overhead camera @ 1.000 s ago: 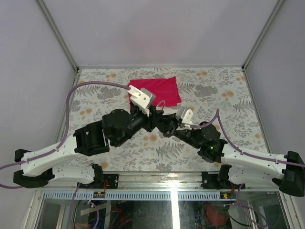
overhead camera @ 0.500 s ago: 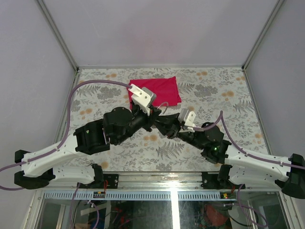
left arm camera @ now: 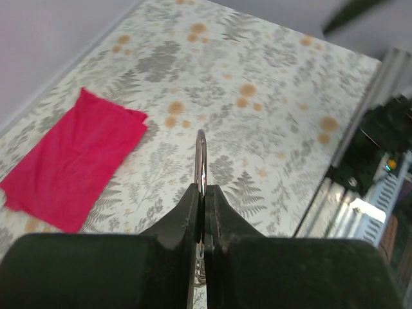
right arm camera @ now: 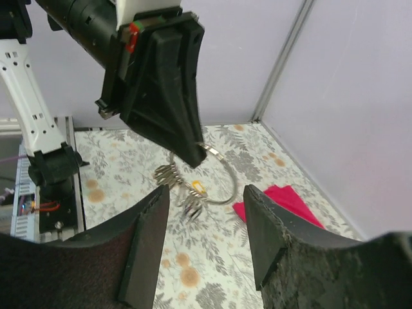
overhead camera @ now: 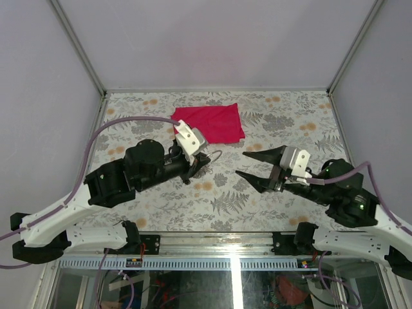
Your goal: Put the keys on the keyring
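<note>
My left gripper (overhead camera: 195, 166) is shut on the keyring (overhead camera: 217, 155), a thin silver wire loop held above the table. The left wrist view shows the keyring (left arm camera: 201, 158) edge-on, sticking out past the closed left gripper (left arm camera: 201, 190). In the right wrist view the keyring (right arm camera: 233, 185) hangs from the left gripper's black fingertips (right arm camera: 190, 151). Several small silver keys (right arm camera: 168, 174) dangle from the ring, one with a yellow head (right arm camera: 198, 187). My right gripper (overhead camera: 241, 163) stands open to the right of the ring. Nothing sits between the right gripper's (right arm camera: 205, 192) fingers.
A red cloth (overhead camera: 215, 122) lies flat on the fern-patterned table behind the grippers, also seen as the red cloth (left arm camera: 71, 167) in the left wrist view. Grey walls with metal corner posts (overhead camera: 80, 51) enclose the table on three sides.
The right gripper has opened, let go and drawn back to the right. The left gripper has shut on the keyring and pulled slightly left with it.
</note>
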Controlling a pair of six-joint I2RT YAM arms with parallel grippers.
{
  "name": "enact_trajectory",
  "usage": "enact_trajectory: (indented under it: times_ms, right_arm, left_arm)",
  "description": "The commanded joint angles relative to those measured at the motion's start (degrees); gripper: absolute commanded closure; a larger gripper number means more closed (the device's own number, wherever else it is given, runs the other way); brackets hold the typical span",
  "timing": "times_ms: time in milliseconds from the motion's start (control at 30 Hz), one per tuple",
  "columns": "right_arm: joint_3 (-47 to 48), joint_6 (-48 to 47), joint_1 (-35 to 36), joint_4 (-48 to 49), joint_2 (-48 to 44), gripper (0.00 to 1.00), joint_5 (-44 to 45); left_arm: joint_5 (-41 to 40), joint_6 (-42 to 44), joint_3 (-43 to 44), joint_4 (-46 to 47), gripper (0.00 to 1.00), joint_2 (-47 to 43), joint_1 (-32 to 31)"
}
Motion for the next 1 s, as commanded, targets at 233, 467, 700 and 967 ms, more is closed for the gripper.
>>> enact_trajectory:
  times_ms: [233, 467, 700, 967]
  right_arm:
    - [22.2, -11.69, 0.14, -33.9, 13.52, 0.37, -12.1]
    - [22.42, -12.48, 0.11, -32.27, 16.61, 0.41, -15.46]
    - [20.6, -11.34, 0.09, -28.3, 17.51, 0.69, -16.31]
    - [19.83, -10.2, 0.12, -26.13, 18.12, 0.99, -14.42]
  left_arm:
    - [27.18, 13.94, 1.41, -2.37, 1.0, -1.42, 0.13]
    - [30.85, 16.18, 1.89, -3.68, 1.0, -0.48, 0.15]
    - [30.81, 16.95, 1.81, -4.22, 1.0, -0.5, 0.21]
    - [29.85, 16.81, 1.62, -3.66, 0.98, -1.54, 0.18]
